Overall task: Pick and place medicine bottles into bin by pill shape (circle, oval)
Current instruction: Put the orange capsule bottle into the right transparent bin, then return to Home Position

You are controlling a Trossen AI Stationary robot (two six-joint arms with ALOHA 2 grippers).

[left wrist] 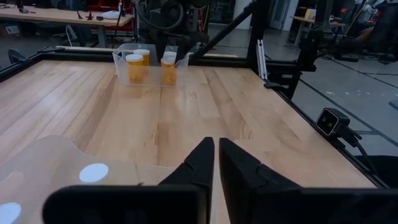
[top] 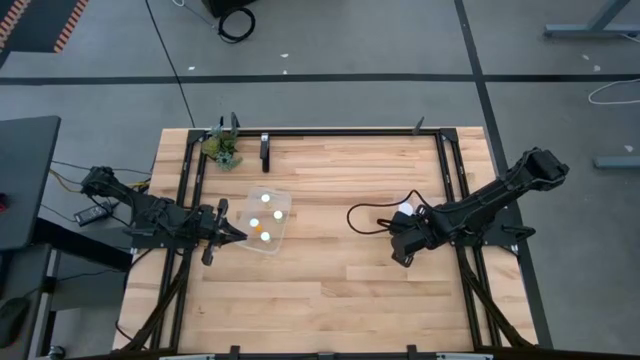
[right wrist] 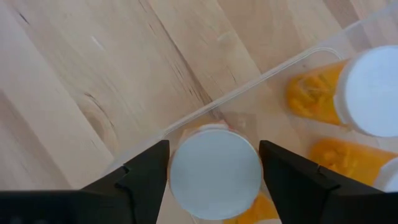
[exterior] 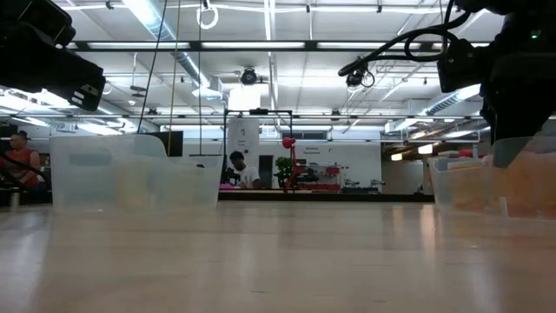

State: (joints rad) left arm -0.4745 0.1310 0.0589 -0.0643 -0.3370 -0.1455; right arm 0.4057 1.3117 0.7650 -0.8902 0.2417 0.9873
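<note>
**Release over the right bin: bottle sits tight in the corner, pincer fingers close alongside**

The right pincer (right wrist: pixel 214 171) hangs directly above a clear bin (right wrist: pixel 249 87), fingers spread wide on either side of a white-capped medicine bottle (right wrist: pixel 215 172). Whether the pads touch the cap cannot be told. The bottle stands directly below the pincer, inside the bin and hard against its corner wall. Two more orange bottles (right wrist: pixel 367 93) stand deeper in the same bin, beyond one finger.

The left pincer (left wrist: pixel 214 165) is closed with nothing between its fingers, hovering at the edge of the other bin (top: pixel 268 222), which holds several white-capped bottles.

Risks, as judged:
- If a pad drags on the cap as the right pincer lifts, the bottle may tip against the wall or onto its neighbours.
- One finger stands near the bin wall; a sideways withdrawal could catch the rim and shift the bin across the table (top: pixel 330 300).
- Crowding in this corner leaves little room for another bottle to be set down there.

Hidden or unclear:
- Pill shape is not readable in any bottle, so correct sorting cannot be confirmed.
- From overhead the right arm covers its bin almost wholly.
- The table-level view shows both bins only as hazy outlines.
- No bottle is visible loose on the table.
</note>
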